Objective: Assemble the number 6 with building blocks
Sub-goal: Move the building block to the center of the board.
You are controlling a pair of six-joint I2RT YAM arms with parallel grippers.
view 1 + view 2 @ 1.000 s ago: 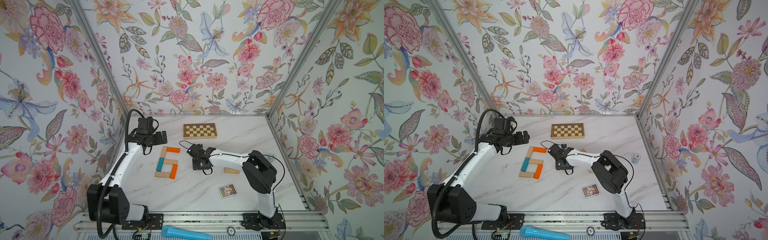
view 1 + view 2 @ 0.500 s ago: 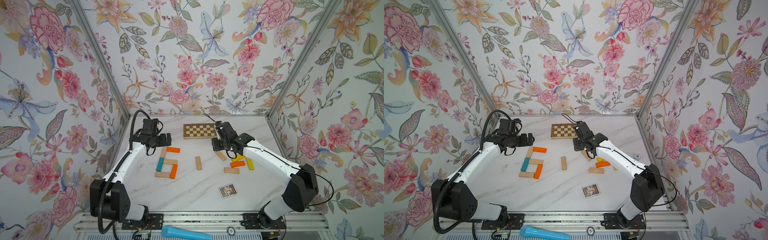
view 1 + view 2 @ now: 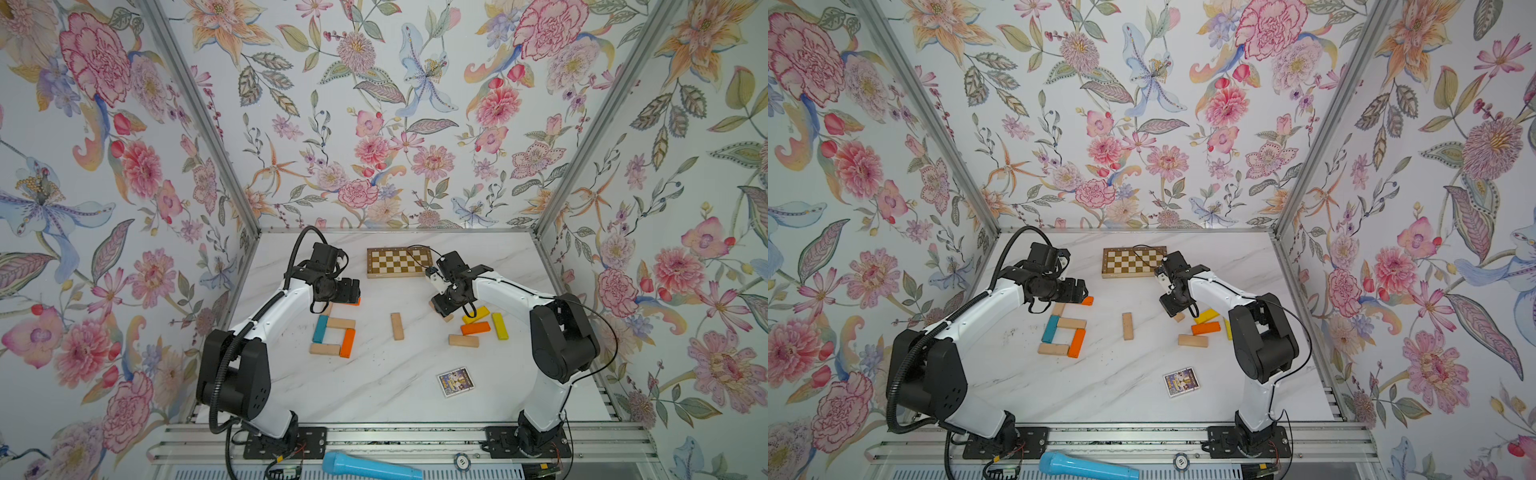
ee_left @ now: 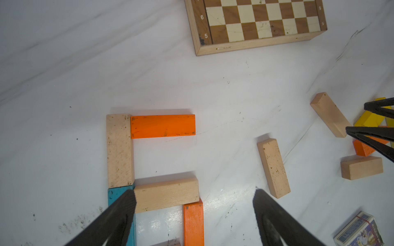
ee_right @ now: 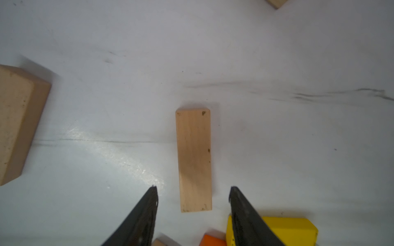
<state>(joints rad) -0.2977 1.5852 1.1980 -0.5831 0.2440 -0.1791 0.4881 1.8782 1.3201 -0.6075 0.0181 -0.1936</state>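
Jaws open; R jaws flank pale block (image 5: 194, 159), gaps both sides.

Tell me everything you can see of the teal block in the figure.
The teal block is a small rectangular bar, painted teal-blue with a scuffed corner. It lies flat on the marble table, lengthwise away from the robot, forming the left side of the six's lower loop. Its far end meets the upright pale block and the middle pale bar; its near end meets the bottom pale block. Nothing grips it.
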